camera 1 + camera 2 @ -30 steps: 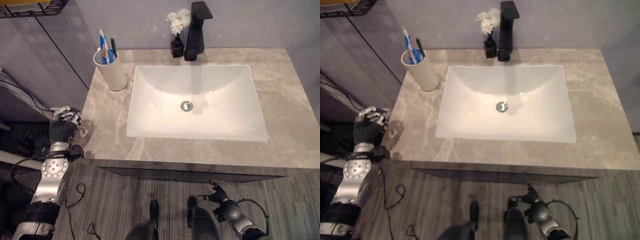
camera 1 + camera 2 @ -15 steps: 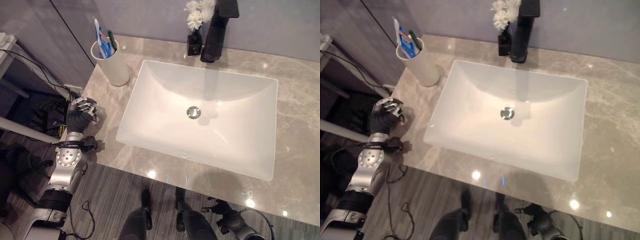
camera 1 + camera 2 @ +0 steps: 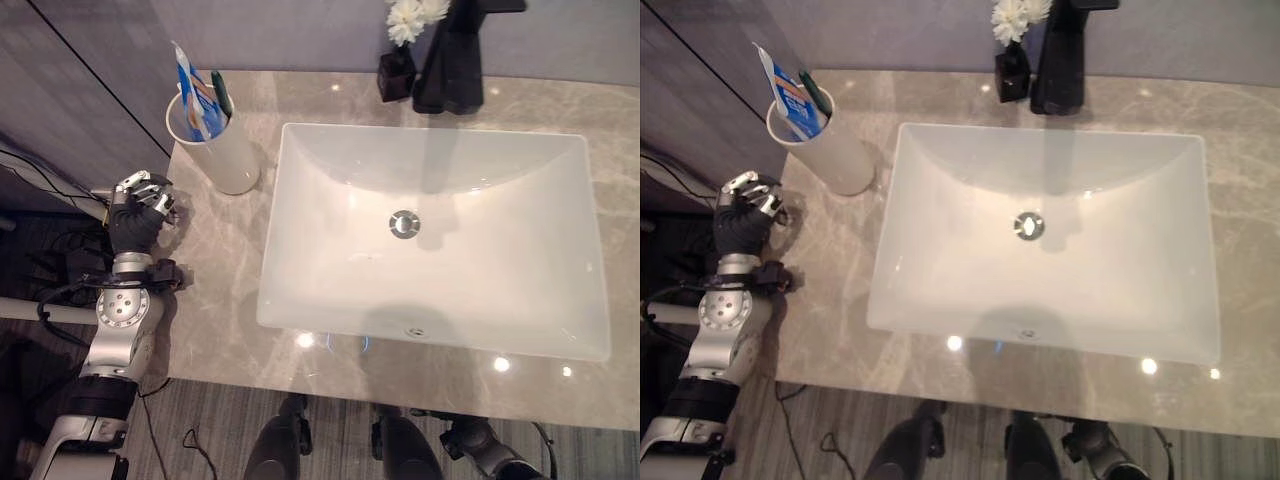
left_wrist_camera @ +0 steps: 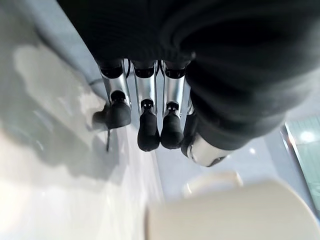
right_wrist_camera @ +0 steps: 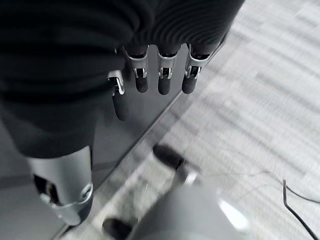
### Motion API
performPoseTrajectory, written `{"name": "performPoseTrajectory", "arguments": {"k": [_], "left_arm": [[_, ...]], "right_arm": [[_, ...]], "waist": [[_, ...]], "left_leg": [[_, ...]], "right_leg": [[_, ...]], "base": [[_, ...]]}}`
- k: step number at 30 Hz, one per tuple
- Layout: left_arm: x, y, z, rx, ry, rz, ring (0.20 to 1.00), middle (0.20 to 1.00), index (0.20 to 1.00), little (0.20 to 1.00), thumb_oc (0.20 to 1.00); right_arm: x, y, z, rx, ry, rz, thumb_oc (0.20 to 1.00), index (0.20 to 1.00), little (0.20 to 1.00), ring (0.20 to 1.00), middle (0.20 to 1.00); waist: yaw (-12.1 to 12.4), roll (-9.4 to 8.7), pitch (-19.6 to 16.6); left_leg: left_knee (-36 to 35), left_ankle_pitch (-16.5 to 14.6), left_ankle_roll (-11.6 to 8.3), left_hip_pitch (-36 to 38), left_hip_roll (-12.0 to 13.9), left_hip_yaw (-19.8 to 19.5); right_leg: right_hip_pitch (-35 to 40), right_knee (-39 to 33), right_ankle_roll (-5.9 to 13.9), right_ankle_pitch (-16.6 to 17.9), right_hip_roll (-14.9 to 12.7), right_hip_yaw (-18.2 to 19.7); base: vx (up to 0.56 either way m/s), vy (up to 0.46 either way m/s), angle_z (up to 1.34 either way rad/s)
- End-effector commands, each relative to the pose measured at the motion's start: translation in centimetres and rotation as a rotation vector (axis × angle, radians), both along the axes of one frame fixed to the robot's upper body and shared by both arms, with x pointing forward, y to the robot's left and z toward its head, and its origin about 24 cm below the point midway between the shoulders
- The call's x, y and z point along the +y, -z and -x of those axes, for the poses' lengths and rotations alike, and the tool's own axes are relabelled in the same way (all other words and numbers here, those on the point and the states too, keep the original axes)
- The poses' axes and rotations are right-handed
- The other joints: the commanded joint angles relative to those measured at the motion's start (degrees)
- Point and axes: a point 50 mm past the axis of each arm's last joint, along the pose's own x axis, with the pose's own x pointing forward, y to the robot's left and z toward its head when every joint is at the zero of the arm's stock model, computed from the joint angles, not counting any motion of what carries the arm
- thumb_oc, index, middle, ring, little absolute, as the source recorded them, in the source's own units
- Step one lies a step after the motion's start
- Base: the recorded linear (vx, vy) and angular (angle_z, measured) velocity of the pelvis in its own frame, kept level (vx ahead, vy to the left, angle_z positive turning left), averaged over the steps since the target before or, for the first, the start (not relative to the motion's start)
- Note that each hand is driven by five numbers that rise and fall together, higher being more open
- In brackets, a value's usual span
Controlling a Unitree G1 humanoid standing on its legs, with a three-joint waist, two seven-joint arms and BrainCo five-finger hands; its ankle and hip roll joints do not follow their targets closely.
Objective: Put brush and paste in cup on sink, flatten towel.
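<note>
A white cup [image 3: 225,160] stands on the stone counter [image 3: 215,300] left of the white sink basin [image 3: 480,270]. In it stand a blue and white toothpaste tube [image 3: 195,95] and a dark green toothbrush [image 3: 222,95]. My left hand [image 3: 135,215] hangs at the counter's left edge, just short of the cup [image 4: 235,210], its fingers [image 4: 148,135] curled and holding nothing. My right hand [image 3: 468,438] is low, below the counter's front edge, with relaxed fingers [image 5: 165,75] pointing at the floor.
A black faucet [image 3: 455,60] and a small black vase of white flowers [image 3: 400,60] stand behind the basin. A dark wall panel [image 3: 90,110] runs along the counter's left. Grey striped flooring [image 5: 260,90] lies in front.
The camera has shifted, so the whole scene sits differently. My left hand has stayed by the counter's left edge with curled fingers, now a little closer to the cup. My right hand still hangs low.
</note>
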Motion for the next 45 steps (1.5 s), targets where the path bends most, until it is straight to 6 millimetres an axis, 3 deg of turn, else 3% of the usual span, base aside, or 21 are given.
{"name": "performPoseTrajectory", "arguments": {"k": [1, 13, 19, 25, 34, 45], "left_arm": [[0.7, -1.0, 0.0, -0.031, -0.019, -0.02, 0.2, 0.2, 0.2, 0.2, 0.2], [-0.8, 0.0, 1.2, -0.008, 0.09, -0.017, 0.2, 0.2, 0.2, 0.2, 0.2], [-1.4, 0.9, 3.3, 0.012, 0.174, -0.012, 0.2, 0.2, 0.2, 0.2, 0.2], [-2.7, 0.9, 4.2, 0.027, 0.298, -0.038, 0.2, 0.2, 0.2, 0.2, 0.2], [-3.7, 0.9, 3.9, 0.038, 0.35, -0.064, 0.2, 0.2, 0.2, 0.2, 0.2], [-4.0, 0.7, 2.3, 0.014, 0.285, -0.062, 0.2, 0.2, 0.2, 0.2, 0.2]], "right_arm": [[3.0, -5.9, -8.8, -0.323, -0.119, -0.032, 1.0, 1.0, 1.0, 1.0, 1.0], [4.1, -6.4, -9.5, -0.336, -0.18, -0.028, 1.0, 1.0, 1.0, 1.0, 1.0], [3.0, -5.9, -8.6, -0.314, -0.163, -0.01, 1.0, 1.0, 1.0, 1.0, 1.0], [2.1, -5.5, -7.9, -0.305, -0.151, 0.0, 1.0, 1.0, 1.0, 1.0, 1.0], [2.4, -5.6, -8.1, -0.317, -0.149, -0.011, 1.0, 1.0, 1.0, 1.0, 1.0], [2.4, -5.9, -8.4, -0.335, -0.124, -0.009, 1.0, 1.0, 1.0, 1.0, 1.0]], "waist": [[0.8, -1.97, -2.6], [1.5, -0.57, -3.4], [2.1, 0.22, -2.7], [2.0, 0.96, -2.2], [1.3, 1.76, -2.0], [0.2, 2.84, -1.6]], "left_leg": [[0.7, 1.9, -1.32, -2.2, -0.1, -1.9], [0.2, 1.5, -1.37, -1.0, -0.5, -2.3], [0.2, 2.2, -2.34, -1.2, 0.4, -3.3], [0.2, 2.5, -2.87, -1.6, 1.0, -3.8], [0.2, 2.6, -3.11, -1.8, 1.3, -3.6], [0.2, 2.1, -3.19, -2.1, 1.0, -3.5]], "right_leg": [[5.5, 3.1, 4.0, -5.1, -2.6, 1.0], [5.8, 2.4, 3.92, -5.5, -2.5, 0.3], [5.7, 2.0, 3.27, -5.7, -1.2, -0.4], [5.6, 1.6, 2.8, -5.9, -0.4, -0.6], [4.9, 1.6, 2.71, -5.7, -0.1, -0.1], [4.5, 1.5, 2.83, -5.7, -0.5, -0.1]], "base": [[0.05, 0.065, -0.04], [0.03, -0.018, 0.01], [-0.02, -0.095, 0.01], [-0.03, -0.066, 0.08], [0.0, -0.009, -0.01], [0.0, 0.0, 0.0]]}}
